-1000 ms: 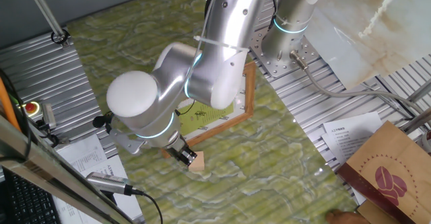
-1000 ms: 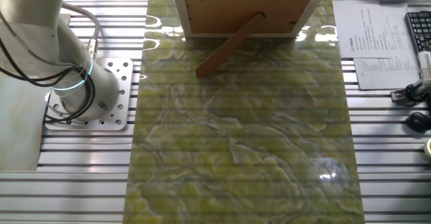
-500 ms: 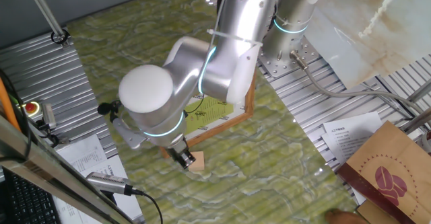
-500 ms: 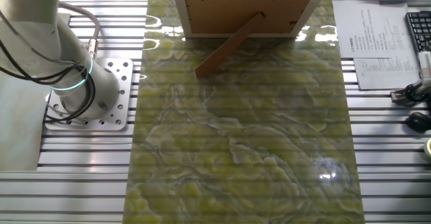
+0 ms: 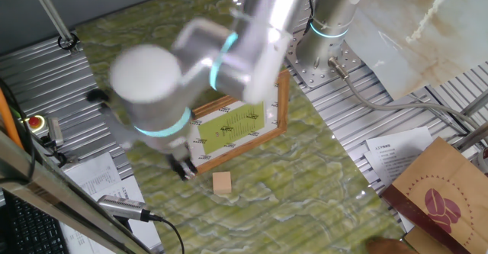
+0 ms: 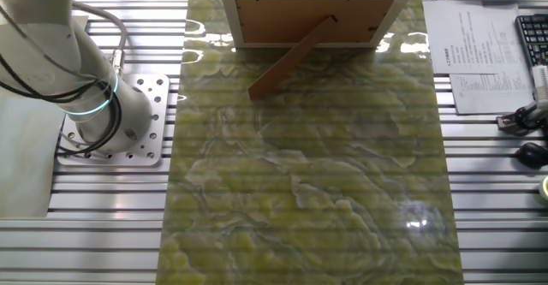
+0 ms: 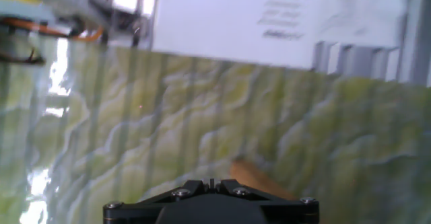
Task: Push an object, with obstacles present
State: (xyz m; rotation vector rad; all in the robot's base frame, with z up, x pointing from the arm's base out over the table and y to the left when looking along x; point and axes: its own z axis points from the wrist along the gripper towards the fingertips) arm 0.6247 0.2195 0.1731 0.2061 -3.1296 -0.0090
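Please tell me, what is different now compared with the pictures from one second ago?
The tool has drawn back from the wooden cube, toward the table's left edge in the one fixed view; earlier it was right at the cube. The arm is motion-blurred. The cube now stands free, in about the same spot. The picture frame has not shifted.

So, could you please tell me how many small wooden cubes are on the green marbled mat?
1: the small light-brown wooden cube lies just in front of the light-wood picture frame; the arm could hide others.

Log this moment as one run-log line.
gripper: off cube, blurred, jaw closed | cube: free on mat, in front of frame | frame: standing on its prop | push: not in contact
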